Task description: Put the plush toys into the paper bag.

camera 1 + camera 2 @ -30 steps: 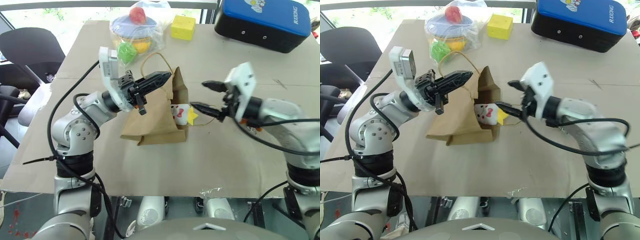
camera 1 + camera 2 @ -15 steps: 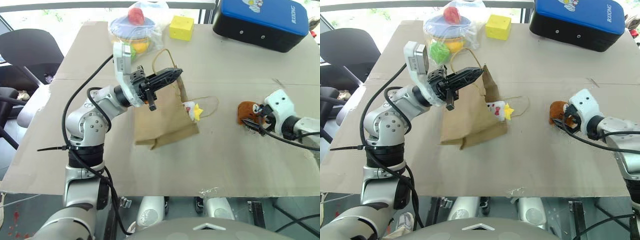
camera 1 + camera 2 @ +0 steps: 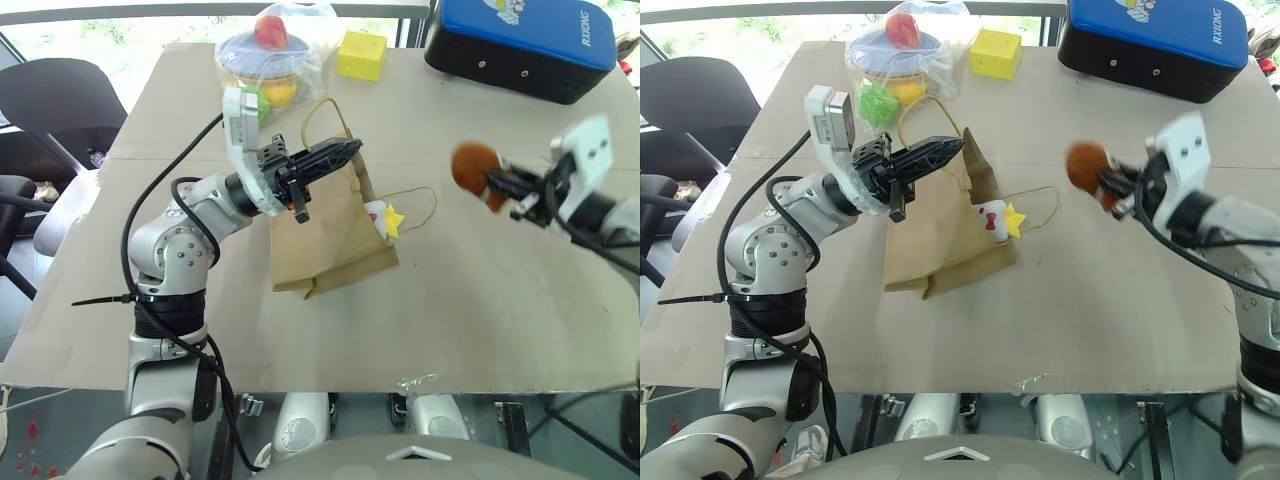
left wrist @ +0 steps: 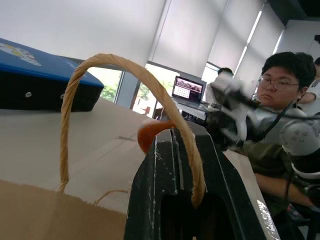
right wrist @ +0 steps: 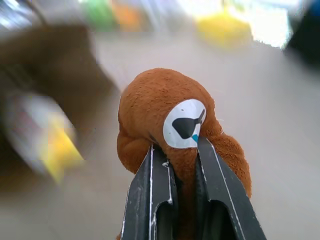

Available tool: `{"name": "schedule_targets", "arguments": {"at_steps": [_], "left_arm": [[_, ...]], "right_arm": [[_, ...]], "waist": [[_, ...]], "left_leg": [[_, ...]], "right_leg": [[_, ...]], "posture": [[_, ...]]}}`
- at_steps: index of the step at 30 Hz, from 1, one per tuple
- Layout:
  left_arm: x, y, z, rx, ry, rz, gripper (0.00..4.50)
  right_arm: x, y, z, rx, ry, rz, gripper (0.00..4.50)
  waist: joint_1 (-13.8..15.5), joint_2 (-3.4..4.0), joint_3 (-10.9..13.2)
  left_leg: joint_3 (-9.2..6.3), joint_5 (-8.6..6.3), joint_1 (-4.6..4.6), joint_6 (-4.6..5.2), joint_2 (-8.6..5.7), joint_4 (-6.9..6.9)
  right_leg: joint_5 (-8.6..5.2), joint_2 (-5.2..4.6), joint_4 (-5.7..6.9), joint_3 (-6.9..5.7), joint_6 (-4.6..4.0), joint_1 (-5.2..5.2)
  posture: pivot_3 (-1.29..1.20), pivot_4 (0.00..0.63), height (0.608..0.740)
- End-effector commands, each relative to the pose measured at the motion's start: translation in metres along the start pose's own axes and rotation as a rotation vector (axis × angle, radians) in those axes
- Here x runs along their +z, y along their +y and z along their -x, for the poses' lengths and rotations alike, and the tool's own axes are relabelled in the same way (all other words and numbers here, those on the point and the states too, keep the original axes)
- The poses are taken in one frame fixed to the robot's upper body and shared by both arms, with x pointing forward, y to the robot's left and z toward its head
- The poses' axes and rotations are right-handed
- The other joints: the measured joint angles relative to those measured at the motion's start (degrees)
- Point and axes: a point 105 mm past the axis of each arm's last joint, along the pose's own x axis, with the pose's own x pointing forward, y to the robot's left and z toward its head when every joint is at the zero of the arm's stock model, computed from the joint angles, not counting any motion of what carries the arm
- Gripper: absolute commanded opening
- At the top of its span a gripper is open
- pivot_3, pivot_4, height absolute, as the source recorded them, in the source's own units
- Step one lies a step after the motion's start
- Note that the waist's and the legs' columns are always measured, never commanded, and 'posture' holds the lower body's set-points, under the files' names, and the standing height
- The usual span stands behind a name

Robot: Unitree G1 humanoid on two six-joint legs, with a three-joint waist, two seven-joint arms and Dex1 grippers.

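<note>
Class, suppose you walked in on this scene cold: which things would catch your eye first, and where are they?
The brown plush toy pinched in the right gripper, held in the air above the table's right side. Next, the paper bag at mid-table, its handle held up by the shut left gripper, with the white chick poking out of its mouth.

Showing brown kraft on the paper bag (image 3: 325, 235), white with red marks and a yellow star on the chick (image 3: 383, 216) at its three o'clock, brown-orange fur on the plush animal (image 5: 172, 120), a white, black and blue eye patch, black fingers (image 5: 150, 200).
</note>
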Motion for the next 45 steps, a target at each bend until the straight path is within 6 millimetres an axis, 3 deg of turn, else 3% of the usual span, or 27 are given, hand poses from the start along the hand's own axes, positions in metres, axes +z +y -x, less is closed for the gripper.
{"name": "schedule_targets", "arguments": {"at_steps": [1, 3, 6, 15, 18, 21, 26, 35, 39, 45], "left_arm": [[0.013, -0.009, -0.005, -0.047, -0.035, -0.045, 0.00], [0.014, -0.010, -0.007, -0.053, -0.041, -0.046, 0.00], [0.014, -0.011, -0.008, -0.056, -0.041, -0.048, 0.00], [0.004, -0.017, -0.006, -0.058, -0.006, -0.043, 0.00], [0.002, -0.018, -0.004, -0.058, -0.002, -0.041, 0.00], [0.001, -0.020, -0.002, -0.061, 0.005, -0.035, 0.00], [-0.001, -0.023, 0.007, -0.050, 0.024, -0.029, 0.00], [-0.005, -0.020, 0.028, -0.024, 0.100, -0.098, 0.00], [-0.010, -0.021, 0.032, -0.033, 0.118, -0.103, 0.00], [-0.010, -0.020, 0.032, -0.029, 0.110, -0.123, 0.00]], "right_arm": [[0.001, 0.028, -0.026, 0.093, -0.013, 0.024, 0.06], [-0.017, 0.053, -0.052, 0.191, 0.048, 0.091, 0.06], [-0.028, 0.076, -0.070, 0.297, 0.055, 0.119, 0.06], [-0.025, 0.129, -0.100, 0.697, -0.076, 0.215, 0.06], [-0.045, 0.149, -0.096, 0.876, -0.001, 0.256, 0.06], [-0.055, 0.152, -0.106, 0.914, 0.011, 0.295, 0.97], [-0.059, 0.148, -0.114, 0.882, -0.029, 0.348, 3.26], [-0.038, 0.102, -0.073, 0.653, -0.042, 0.293, 3.26], [-0.042, 0.084, -0.054, 0.522, 0.062, 0.125, 3.26], [-0.067, 0.067, -0.073, 0.329, 0.180, -0.089, 3.26]], "waist": [[0.12, -0.04, -0.03], [0.08, -0.04, -0.02], [0.09, -0.03, -0.02], [-0.30, -0.03, -0.01], [-0.26, -0.03, -0.01], [-0.33, -0.03, -0.01], [-0.33, -0.02, -0.01], [-0.07, -0.01, 0.00], [0.00, -0.02, 0.00], [-0.29, -0.01, 0.00]], "left_leg": [[-0.02, 0.00, -0.02, 0.00, 0.00, -0.01], [0.01, 0.00, -0.06, 0.00, -0.04, 0.00], [0.08, 0.01, -0.06, -0.01, -0.09, 0.02], [0.05, 0.01, -0.04, -0.01, -0.06, 0.02], [0.02, 0.01, -0.04, -0.02, -0.04, 0.01], [0.04, 0.01, -0.02, -0.02, -0.05, 0.02], [0.04, 0.02, -0.02, -0.03, -0.05, 0.03], [0.04, 0.02, -0.03, -0.05, -0.07, 0.03], [0.04, 0.02, -0.02, -0.05, -0.06, 0.01], [0.07, 0.01, 0.01, -0.03, -0.06, 0.01]], "right_leg": [[0.00, 0.00, -0.03, -0.03, 0.00, 0.01], [0.00, -0.05, -0.06, 0.00, 0.00, 0.00], [0.00, -0.09, -0.05, 0.05, 0.01, -0.02], [0.01, -0.06, -0.03, 0.02, 0.01, -0.02], [0.01, -0.05, -0.04, -0.01, 0.01, -0.01], [0.01, -0.08, -0.02, 0.00, 0.01, -0.01], [0.01, -0.10, 0.03, 0.00, 0.01, -0.01], [0.01, -0.23, 0.04, -0.07, 0.00, -0.01], [0.00, -0.24, 0.04, -0.08, -0.01, -0.01], [0.00, -0.19, 0.09, -0.04, -0.02, -0.01]], "posture": [[0.00, 0.150, 0.740], [0.00, 0.150, 0.740], [0.00, 0.150, 0.740], [0.00, 0.150, 0.740], [0.00, 0.150, 0.740], [0.00, 0.150, 0.740], [0.00, 0.150, 0.740], [0.00, 0.150, 0.740], [0.00, 0.150, 0.740], [0.00, 0.150, 0.740]]}}
